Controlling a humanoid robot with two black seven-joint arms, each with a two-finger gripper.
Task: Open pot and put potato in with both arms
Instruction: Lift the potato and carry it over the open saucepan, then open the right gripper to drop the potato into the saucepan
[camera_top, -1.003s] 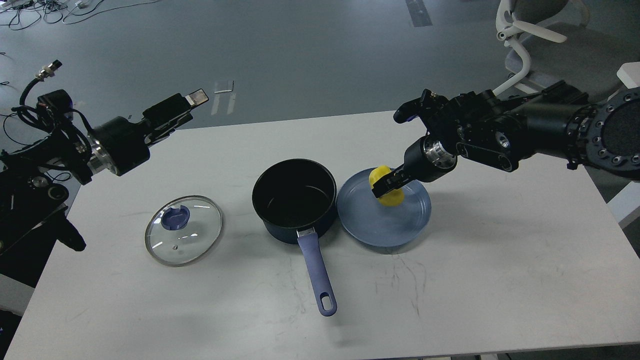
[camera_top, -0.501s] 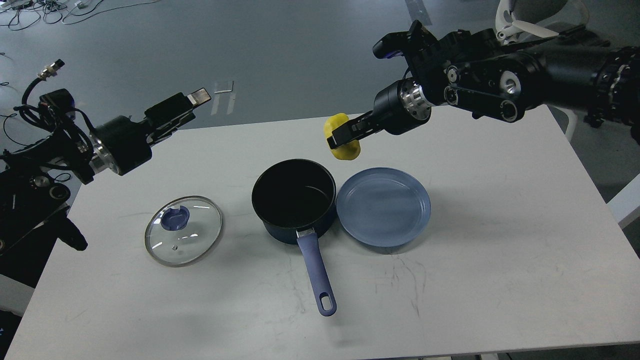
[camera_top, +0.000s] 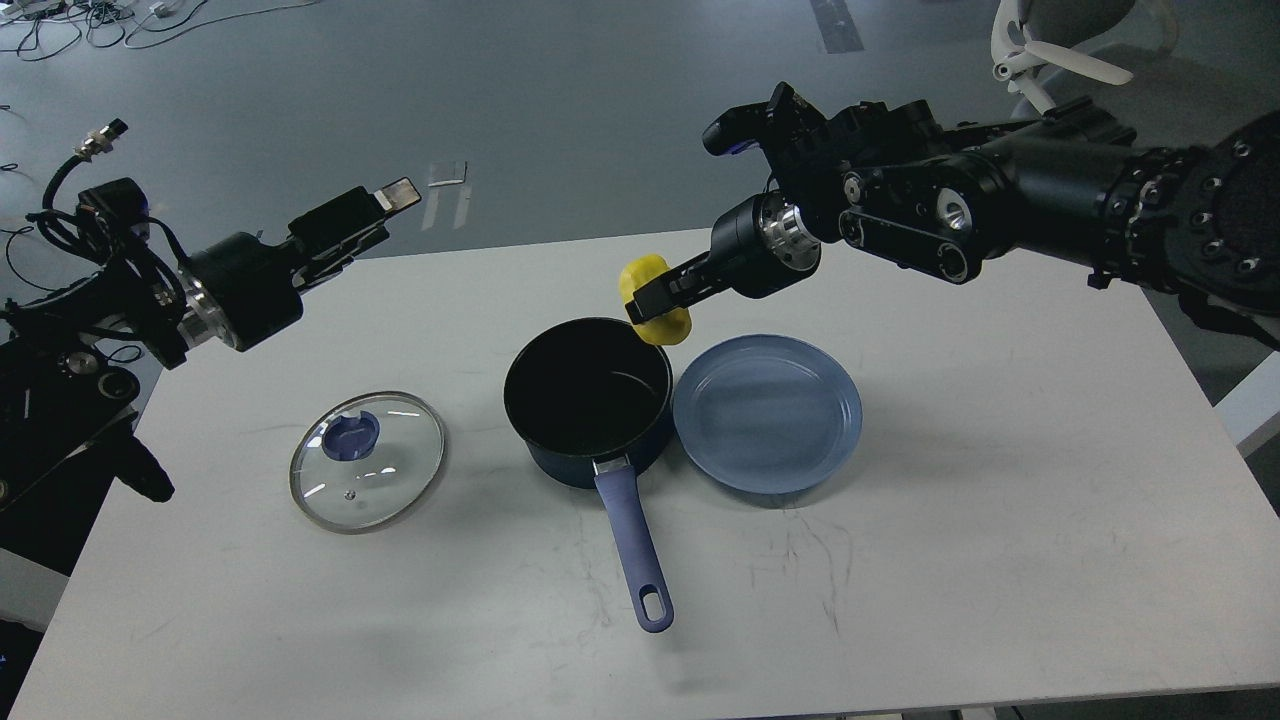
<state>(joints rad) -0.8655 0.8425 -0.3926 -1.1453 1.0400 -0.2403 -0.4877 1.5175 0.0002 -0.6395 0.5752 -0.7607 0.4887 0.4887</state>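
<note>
**Desk:** What has moved since the last picture?

**Me:** My right arm has swung left and dropped a little. Half a second ago the potato (camera_top: 655, 314) hung well above the table's far side; it now sits at the far right rim of the saucepan (camera_top: 588, 402), overlapping the rim in this view. A second ago it was still down on the blue plate (camera_top: 768, 412). Nothing else has shifted.

**Desk:** How is the right gripper holding it?

**Me:** The right gripper (camera_top: 652, 300) has its fingers clamped on the potato, one dark finger crossing the front of the yellow lump. The potato is off the table, carried in the air.

**Desk:** And the pot?

**Me:** Open. Black inside, nothing in it that I can see. Its periwinkle handle (camera_top: 634, 550) points toward me and slightly right. The plate lies just to its right, touching or nearly touching the pan wall; I cannot tell which.

**Desk:** The lid?

**Me:** The glass lid (camera_top: 368, 460) lies flat on the white table (camera_top: 1000, 520) left of the pan, apart from it, blue knob (camera_top: 350, 437) showing.

**Desk:** Left arm?

**Me:** The left gripper (camera_top: 385, 205) hovers over the far left corner of the table, holding nothing. Its fingers point up and right; from here I cannot tell whether they are parted.
</note>
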